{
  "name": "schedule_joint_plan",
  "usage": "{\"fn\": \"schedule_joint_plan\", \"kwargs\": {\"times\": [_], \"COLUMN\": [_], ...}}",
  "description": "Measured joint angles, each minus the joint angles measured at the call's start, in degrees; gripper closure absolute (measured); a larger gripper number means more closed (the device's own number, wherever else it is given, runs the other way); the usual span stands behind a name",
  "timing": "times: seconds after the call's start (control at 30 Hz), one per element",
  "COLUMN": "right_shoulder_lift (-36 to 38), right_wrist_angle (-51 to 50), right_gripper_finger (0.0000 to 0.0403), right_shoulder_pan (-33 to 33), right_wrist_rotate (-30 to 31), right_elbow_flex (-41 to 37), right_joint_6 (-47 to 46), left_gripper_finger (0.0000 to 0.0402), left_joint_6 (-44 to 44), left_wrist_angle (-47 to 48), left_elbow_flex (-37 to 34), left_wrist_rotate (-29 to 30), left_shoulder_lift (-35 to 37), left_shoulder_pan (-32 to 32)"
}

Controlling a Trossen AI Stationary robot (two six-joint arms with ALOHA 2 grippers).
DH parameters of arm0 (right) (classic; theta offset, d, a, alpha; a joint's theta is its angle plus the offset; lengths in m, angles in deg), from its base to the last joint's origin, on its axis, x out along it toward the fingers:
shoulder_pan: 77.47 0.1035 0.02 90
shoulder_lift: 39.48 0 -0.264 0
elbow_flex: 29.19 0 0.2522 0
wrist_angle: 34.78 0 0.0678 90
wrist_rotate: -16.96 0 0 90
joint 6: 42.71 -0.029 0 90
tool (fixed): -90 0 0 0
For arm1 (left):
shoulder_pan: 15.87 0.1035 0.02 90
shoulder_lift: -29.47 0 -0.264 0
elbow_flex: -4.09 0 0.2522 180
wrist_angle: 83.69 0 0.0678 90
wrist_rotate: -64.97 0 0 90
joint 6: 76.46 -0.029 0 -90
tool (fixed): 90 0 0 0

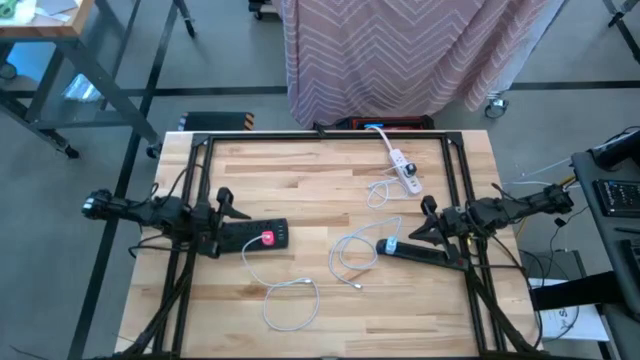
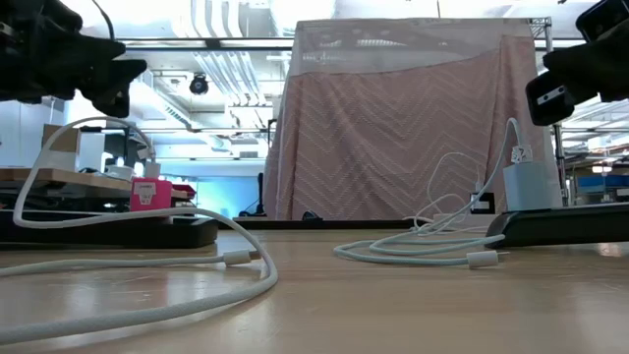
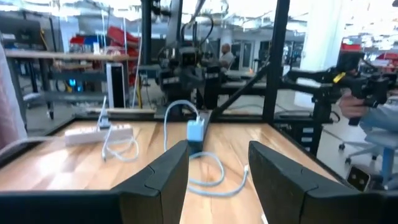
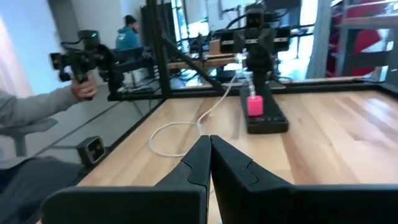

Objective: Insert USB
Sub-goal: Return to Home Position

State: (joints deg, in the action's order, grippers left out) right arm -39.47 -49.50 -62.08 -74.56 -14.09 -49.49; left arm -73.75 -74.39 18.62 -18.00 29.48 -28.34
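Note:
A black power strip point(image 1: 250, 237) with a pink charger point(image 1: 267, 238) lies at the table's left. A second black strip point(image 1: 420, 251) at the right carries a blue charger point(image 1: 388, 245), from which a white cable point(image 1: 348, 256) loops to a free plug point(image 2: 482, 259). Another loose white cable point(image 1: 292, 303) lies near the front, its plug point(image 2: 236, 258) on the wood. My left gripper point(image 1: 228, 204) hovers open and level above the left strip, holding nothing point(image 3: 217, 152). My right gripper point(image 1: 425, 222) hovers shut and level above the right strip, also holding nothing point(image 4: 209, 140).
A white power strip point(image 1: 405, 170) with its own cord lies at the far right of the table. A black frame point(image 1: 320, 135) borders the table. A pink curtain point(image 1: 420, 50) hangs behind it. A person's hand point(image 4: 81, 87) holds a handle beyond the table.

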Motion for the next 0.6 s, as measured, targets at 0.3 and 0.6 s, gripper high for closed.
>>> {"fn": "schedule_joint_plan", "kwargs": {"times": [0.3, 0.6], "right_shoulder_lift": [0.00, -1.32], "right_wrist_angle": [-0.09, 0.35], "right_gripper_finger": [0.0403, 0.0403], "right_shoulder_pan": [-2.54, -4.01], "right_wrist_rotate": [3.65, -4.11], "right_elbow_flex": [0.13, 0.09], "right_joint_6": [0.40, 3.99], "left_gripper_finger": [0.0247, 0.0247], "left_joint_6": [-0.14, 2.26], "left_wrist_angle": [-0.33, -3.24], "left_elbow_flex": [0.43, -0.21], "left_wrist_rotate": [0.11, 6.06], "left_shoulder_lift": [0.00, -1.55], "left_shoulder_pan": [0.00, -0.09]}}
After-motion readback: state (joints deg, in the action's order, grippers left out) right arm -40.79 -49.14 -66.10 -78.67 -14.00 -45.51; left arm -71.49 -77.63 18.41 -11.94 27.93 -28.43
